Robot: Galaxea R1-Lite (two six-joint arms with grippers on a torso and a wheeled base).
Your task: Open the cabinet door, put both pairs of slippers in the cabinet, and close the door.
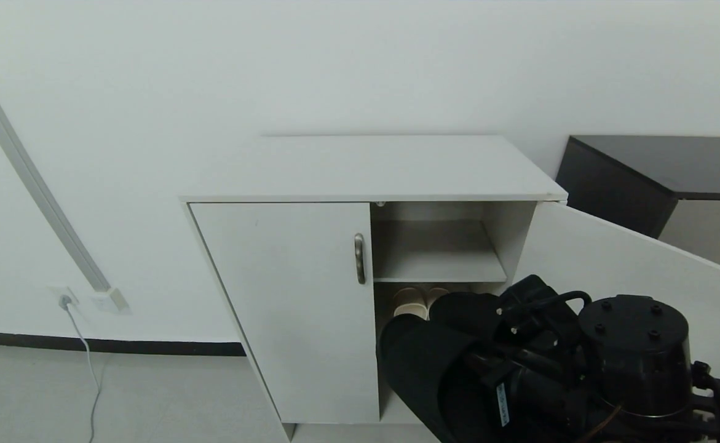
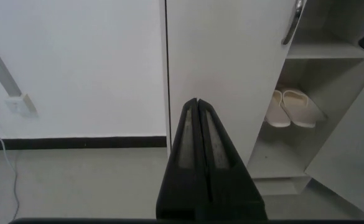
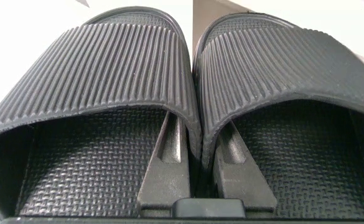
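Note:
The white cabinet [image 1: 372,169] stands against the wall, its left door [image 1: 286,307] closed and its right door [image 1: 636,271] swung open. A beige pair of slippers [image 1: 417,302] lies on the lower shelf, also seen as beige slippers [image 2: 294,109]. My right gripper [image 3: 200,134] is shut on the black pair of slippers [image 1: 427,363], one finger inside each slipper, pinching their inner walls together. That pair hangs just in front of the open compartment, low down. My left gripper [image 2: 197,143] is shut on nothing, facing the closed door above the floor.
The closed door's metal handle [image 1: 360,258] is at its right edge. A black table [image 1: 661,172] stands to the cabinet's right, behind the open door. On the left wall are a socket with a cable [image 1: 64,301] and a slanted duct [image 1: 34,178].

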